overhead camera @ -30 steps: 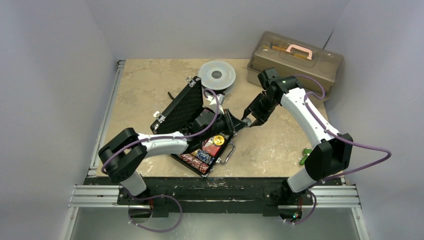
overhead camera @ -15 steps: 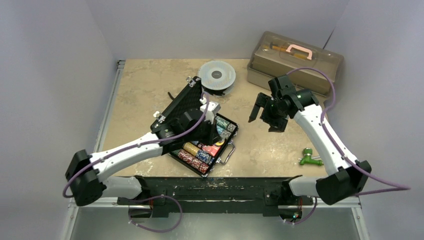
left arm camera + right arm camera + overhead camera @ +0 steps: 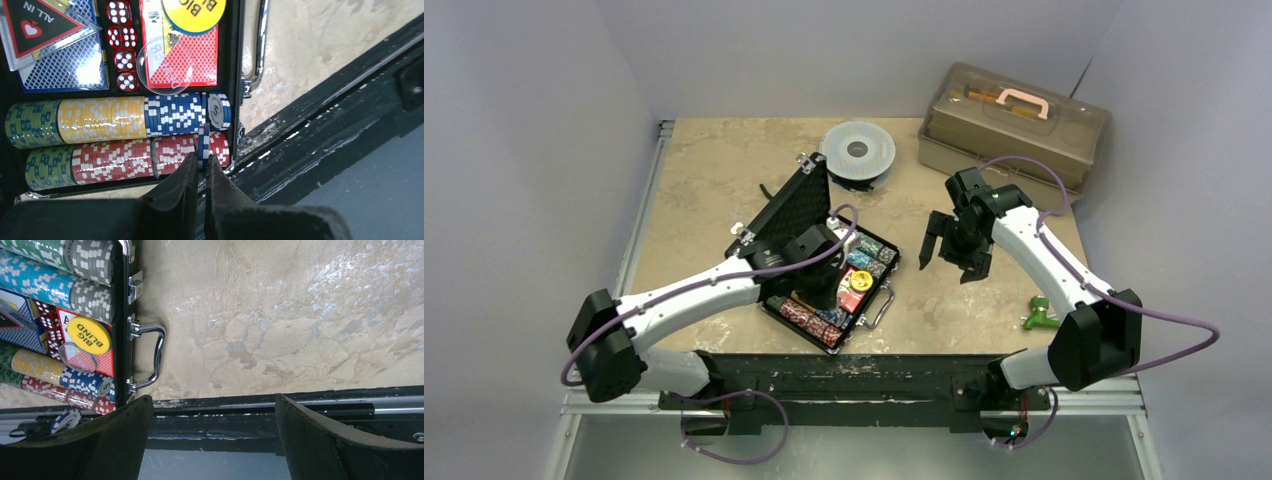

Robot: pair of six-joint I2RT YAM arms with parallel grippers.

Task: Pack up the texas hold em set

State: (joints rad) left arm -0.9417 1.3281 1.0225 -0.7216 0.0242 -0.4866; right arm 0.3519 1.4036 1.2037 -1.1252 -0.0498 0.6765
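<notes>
The texas hold em set's black case (image 3: 885,262) lies open on the table, its foam-lined lid (image 3: 792,210) raised at the back left. Inside are rows of green, yellow, blue and red chips (image 3: 100,119), red dice (image 3: 122,45), card decks (image 3: 197,62) and a yellow disc (image 3: 195,10). My left gripper (image 3: 201,159) is shut on a blue chip (image 3: 203,142), held on edge over the near red row. My right gripper (image 3: 949,255) hangs open and empty over bare table, right of the case; its view shows the case's handle (image 3: 156,357).
A translucent brown toolbox (image 3: 1014,115) with a pink handle stands at the back right. A round grey spool (image 3: 857,150) sits behind the case lid. A small green object (image 3: 1039,315) lies near the right arm. The black front rail (image 3: 874,365) runs along the near edge.
My right gripper has opened and drawn back to the right, away from the left one. The left arm has swung down over the case's near rows with the blue chip.
</notes>
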